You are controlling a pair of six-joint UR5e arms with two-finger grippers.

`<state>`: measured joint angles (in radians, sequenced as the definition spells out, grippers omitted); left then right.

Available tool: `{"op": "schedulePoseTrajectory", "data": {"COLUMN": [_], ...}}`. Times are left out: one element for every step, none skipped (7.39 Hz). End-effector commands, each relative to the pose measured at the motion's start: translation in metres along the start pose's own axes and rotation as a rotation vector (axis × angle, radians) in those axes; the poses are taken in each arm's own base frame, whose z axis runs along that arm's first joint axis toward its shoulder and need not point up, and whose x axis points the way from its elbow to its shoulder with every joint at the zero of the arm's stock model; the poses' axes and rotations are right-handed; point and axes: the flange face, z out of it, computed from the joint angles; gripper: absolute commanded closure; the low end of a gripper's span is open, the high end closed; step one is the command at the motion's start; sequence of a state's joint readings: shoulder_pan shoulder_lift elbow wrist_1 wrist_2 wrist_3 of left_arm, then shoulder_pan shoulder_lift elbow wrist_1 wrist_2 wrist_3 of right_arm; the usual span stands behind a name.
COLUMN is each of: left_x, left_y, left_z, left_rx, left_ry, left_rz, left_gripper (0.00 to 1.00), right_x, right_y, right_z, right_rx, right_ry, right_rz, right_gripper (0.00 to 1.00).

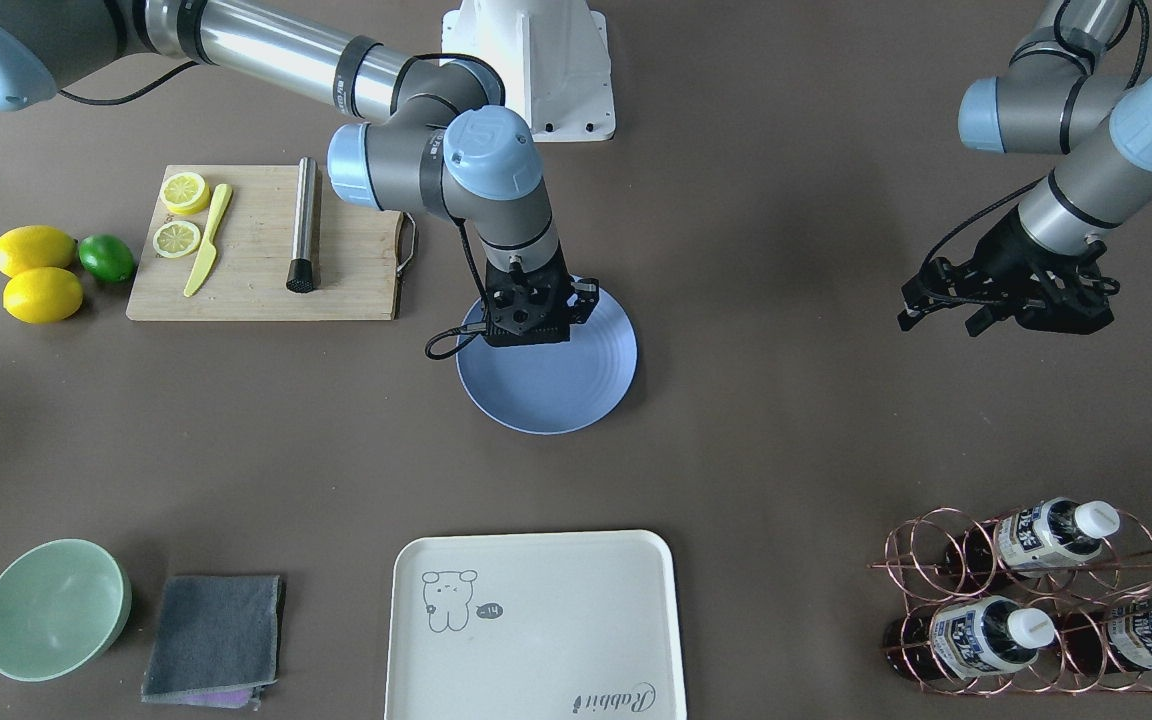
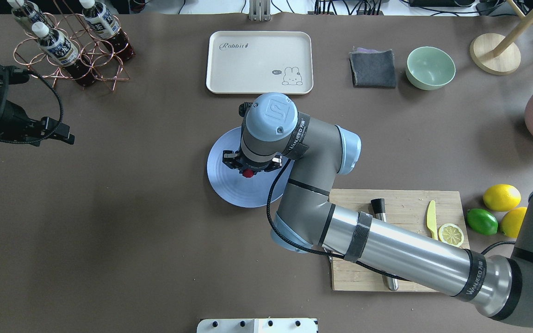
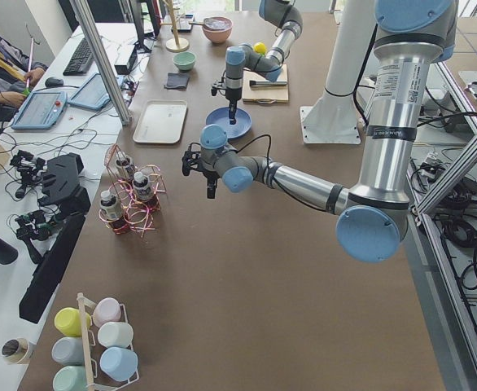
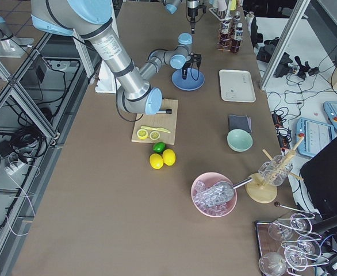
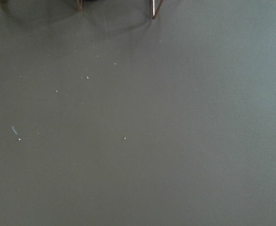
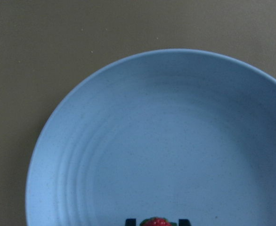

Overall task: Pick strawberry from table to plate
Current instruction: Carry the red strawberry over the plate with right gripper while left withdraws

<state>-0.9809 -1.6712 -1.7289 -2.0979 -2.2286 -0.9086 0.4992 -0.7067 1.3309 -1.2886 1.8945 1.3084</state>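
Red, bumpy and tiny, the strawberry (image 6: 155,222) lies between the dark fingertips of the right end effector (image 2: 248,170), which is clenched on it. The berry hangs over the plate (image 2: 229,192), near the plate's middle. No view settles whether it already touches the blue surface or is held just clear of it.

Handling, by judgement: so small a berry should weigh almost nothing. If it is real fruit the flesh will bruise under a hard squeeze. Whether it is real or a stiff model cannot be told. The pitted skin should give the pads friction, so a light grip across the widest part, as here, would serve. Being roundish, it may roll once let go. The plate is shallow with only faint ridges, so a low release near the plate's middle seems the safer course.

Around the plate spreads the bare tabletop (image 2: 132,208). The board (image 2: 405,203) lies near the plate on the robot's right. The tray (image 2: 257,60) lies beyond the plate, away from the robot. The left end effector (image 1: 966,305) hangs well apart from the plate on the robot's left. It is released.
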Motion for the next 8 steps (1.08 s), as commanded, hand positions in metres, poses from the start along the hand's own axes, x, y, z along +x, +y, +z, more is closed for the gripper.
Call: {"op": "schedulePoseTrajectory", "data": {"left_x": [0.000, 0.000, 0.000, 0.001, 0.002, 0.002, -0.005, -0.023], "left_y": [-0.001, 0.000, -0.001, -0.001, 0.000, -0.001, -0.010, -0.021], "left_z": [0.000, 0.000, 0.000, -0.001, -0.002, -0.004, -0.018, -0.037], "left_rx": [0.002, 0.001, 0.002, 0.003, 0.002, 0.004, 0.015, 0.011], "left_ry": [0.000, 0.001, 0.000, 0.001, 0.002, 0.002, 0.013, 0.020], "left_rz": [0.001, -0.001, -0.001, 0.000, -0.003, -0.004, -0.015, -0.001], "left_gripper": [0.03, 0.03, 0.03, 0.03, 0.03, 0.03, 0.03, 0.03], "right_x": [-0.001, 0.002, 0.004, 0.007, 0.007, 0.005, 0.021, 0.053], "right_y": [-0.003, -0.004, -0.004, -0.004, -0.010, -0.020, -0.050, -0.081], "right_z": [0.008, 0.013, 0.014, 0.017, 0.012, -0.009, -0.042, -0.091], "right_rx": [0.003, 0.001, 0.000, -0.002, 0.004, 0.003, -0.014, -0.014], "right_ry": [0.017, 0.026, 0.029, 0.037, 0.029, 0.002, -0.023, -0.025], "right_rz": [0.005, 0.008, 0.007, 0.010, 0.009, 0.013, 0.041, 0.024], "right_gripper": [0.96, 0.69, 0.51, 0.28, 0.00, 0.00, 0.00, 0.00]}}
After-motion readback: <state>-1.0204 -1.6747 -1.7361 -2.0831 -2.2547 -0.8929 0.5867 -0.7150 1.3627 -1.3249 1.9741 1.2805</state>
